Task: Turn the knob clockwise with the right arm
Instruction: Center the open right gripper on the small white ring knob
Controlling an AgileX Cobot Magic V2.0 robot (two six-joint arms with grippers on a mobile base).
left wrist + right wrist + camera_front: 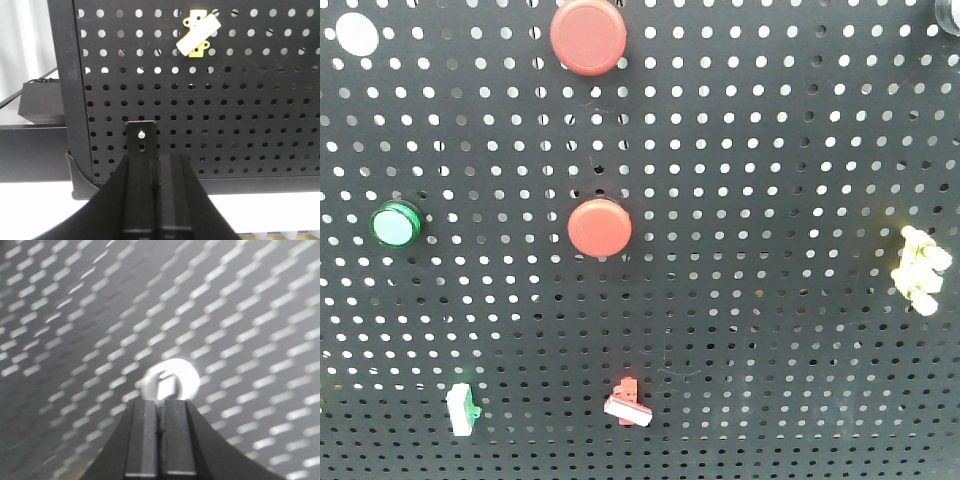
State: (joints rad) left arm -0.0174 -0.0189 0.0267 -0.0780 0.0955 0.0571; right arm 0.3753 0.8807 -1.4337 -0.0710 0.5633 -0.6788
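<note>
In the right wrist view my right gripper (160, 401) is shut and empty. Its tips are just below a bright white round fitting (170, 381) with a square centre on the black pegboard (100, 315). I cannot tell if the tips touch it or if it is the knob. A dark round part (950, 12) is cut off at the front view's top right corner. My left gripper (156, 156) is shut and empty, facing the pegboard's lower left part (240, 110). Neither gripper shows in the front view.
The pegboard (770, 200) carries two red push buttons (588, 35) (599, 227), a green button (395, 224), a white disc (357, 32), a yellow-white switch (920, 268) and two small rocker switches (462, 410) (628, 403). A black box (40, 100) sits left of the board.
</note>
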